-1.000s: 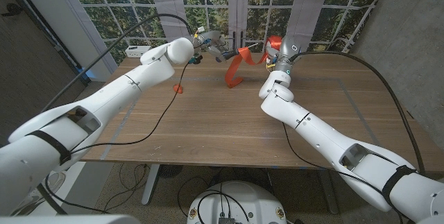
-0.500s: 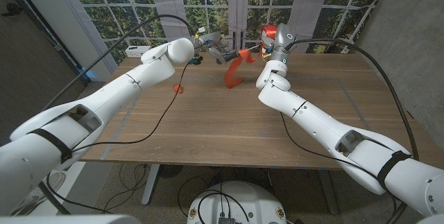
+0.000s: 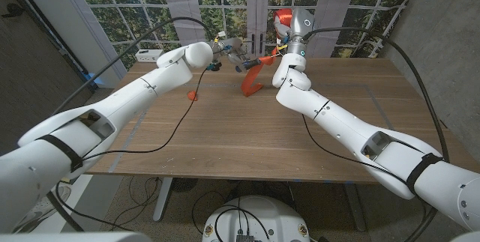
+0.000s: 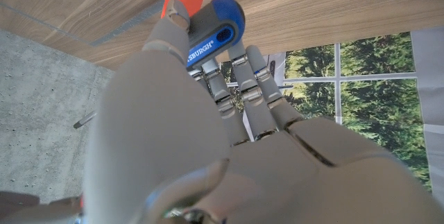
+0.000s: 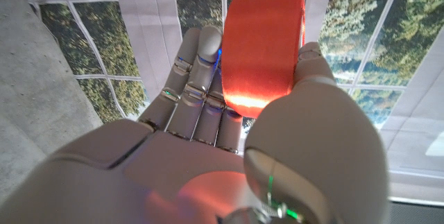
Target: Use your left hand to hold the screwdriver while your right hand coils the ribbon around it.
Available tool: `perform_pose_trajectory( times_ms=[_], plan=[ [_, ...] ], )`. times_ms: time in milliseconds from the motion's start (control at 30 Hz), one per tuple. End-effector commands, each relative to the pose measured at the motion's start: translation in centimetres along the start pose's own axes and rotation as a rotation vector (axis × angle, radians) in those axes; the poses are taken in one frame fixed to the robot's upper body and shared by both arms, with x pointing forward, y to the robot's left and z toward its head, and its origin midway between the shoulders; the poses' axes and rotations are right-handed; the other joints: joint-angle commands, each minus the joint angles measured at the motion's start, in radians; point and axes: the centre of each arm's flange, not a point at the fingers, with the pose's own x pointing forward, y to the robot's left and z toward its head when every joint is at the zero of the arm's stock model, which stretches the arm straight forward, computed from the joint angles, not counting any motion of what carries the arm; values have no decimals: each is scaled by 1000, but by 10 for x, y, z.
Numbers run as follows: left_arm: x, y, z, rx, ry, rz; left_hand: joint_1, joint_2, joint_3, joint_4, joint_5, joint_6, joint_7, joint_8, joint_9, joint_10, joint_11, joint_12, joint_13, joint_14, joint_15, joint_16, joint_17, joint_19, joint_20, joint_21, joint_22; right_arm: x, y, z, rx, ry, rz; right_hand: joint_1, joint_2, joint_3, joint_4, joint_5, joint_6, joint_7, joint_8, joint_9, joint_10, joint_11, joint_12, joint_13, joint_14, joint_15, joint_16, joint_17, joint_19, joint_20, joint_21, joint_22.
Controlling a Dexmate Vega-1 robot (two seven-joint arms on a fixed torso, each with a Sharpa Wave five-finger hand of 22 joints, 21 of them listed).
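Left arm reaches from the near left corner across the worktop (image 3: 225, 137) toward its far edge; left hand (image 3: 227, 48) is raised above the surface, palm side toward the wrist camera. Its fingers (image 4: 229, 78) are curled around the screwdriver (image 4: 214, 35), thumb pressed on the blue-and-grey handle; lettering on the handle is only partly legible. In the head view the tool points toward the right arm.

Right arm rises steeply from the near right corner, forearm nearly upright over the far middle of the worktop. Right hand (image 3: 287, 25) sits higher than the left hand and just beside it, palm turned up toward the window. It holds the red ribbon (image 5: 263, 50), the band lying across the fingers with the thumb beside its edge.

From the screwdriver shaft the ribbon hangs down in a loose twisted tail whose end reaches the worktop between the two arms.

A small red object (image 3: 193, 96) lies on the worktop under the left forearm; what it is I cannot tell.
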Motion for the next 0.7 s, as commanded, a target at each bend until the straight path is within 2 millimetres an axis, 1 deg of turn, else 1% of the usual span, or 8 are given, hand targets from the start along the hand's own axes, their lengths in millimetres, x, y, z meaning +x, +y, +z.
perform_pose_trajectory(
  times_ms=[33, 100, 200, 333, 500, 533, 633, 700],
  plan=[
    [5, -2, 0, 8, 7, -10, 143, 147, 12, 6, 7, 61, 25, 3, 3, 18, -28, -2, 34, 170, -262, -7, 278, -5, -4, 7, 3, -2, -35, 32, 52, -103, -92, 215, 218, 0, 3, 3, 13, -2, 0, 5, 45, -37, 3, 285, 46, -89, -5, -4, 2, -25, -3, 1],
    [5, -2, 0, 5, 7, -13, 144, 147, 12, 6, 7, 60, 22, 3, 4, 16, -31, -3, 34, 170, -262, -8, 278, -5, -5, 7, 3, -6, -39, 36, 43, -114, -109, 216, 219, 0, 2, 3, 12, -1, 0, 6, 44, -34, 2, 284, 54, -89, 3, 3, 3, -25, -3, 1],
    [4, -1, -1, 6, 13, 3, 144, 147, 12, 5, 7, 61, 21, 3, 4, 15, -31, -4, 34, 169, -262, -9, 279, -7, -4, 7, 3, -13, -47, 40, 51, -141, -120, 217, 218, 1, 1, 2, 10, 0, -1, 8, 48, -36, 1, 282, 51, -89, -1, -1, 4, -25, -2, 1],
    [5, 1, -5, -4, 25, 22, 144, 147, 13, 5, 7, 64, 19, 5, 4, 16, -34, -4, 34, 167, -263, -12, 279, -8, -4, 8, 3, -24, -57, 42, 58, -157, -144, 218, 219, 1, 0, 1, 7, 2, -3, 8, 44, -36, 0, 284, 51, -89, -1, -1, 0, -26, -4, 1],
    [6, 5, -10, -17, 41, 45, 144, 147, 13, 5, 7, 62, 17, 5, 5, 17, -33, -5, 33, 168, -263, -14, 279, -8, -4, 9, 2, -40, -70, 40, 64, -166, -171, 223, 221, 4, -3, 0, 2, 5, -5, 11, 40, -36, -1, 287, 46, -89, -1, 1, -2, -28, -4, 1],
    [6, 5, -11, -17, 44, 46, 145, 147, 13, 5, 8, 61, 18, 4, 5, 12, -33, -7, 33, 168, -262, -15, 279, -8, -3, 10, 2, -43, -71, 38, 77, -168, -167, 223, 221, 4, -3, 0, 6, 8, -4, 11, 41, -35, 0, 289, 47, -89, 0, 2, -1, -28, -3, 1],
    [7, 6, -11, -18, 43, 54, 145, 150, 14, 6, 8, 44, 9, -2, 6, 4, -29, -11, 32, 168, -262, -16, 281, -11, -1, 10, 3, -52, -76, 34, 77, -157, -177, 220, 218, 1, -3, 0, 26, 4, 1, 8, 55, -36, 4, 287, 55, -89, 6, 5, 5, -24, -1, 1],
    [8, 7, -11, -27, 38, 54, 145, 151, 15, 6, 8, 38, 7, -4, 6, 0, -31, -13, 30, 164, -262, -19, 280, -11, -1, 11, 3, -59, -78, 31, 78, -150, -178, 216, 218, 0, 0, 1, 33, 2, 3, 7, 60, -38, 5, 286, 60, -87, 11, 11, 9, -22, 0, 1]
  ],
)
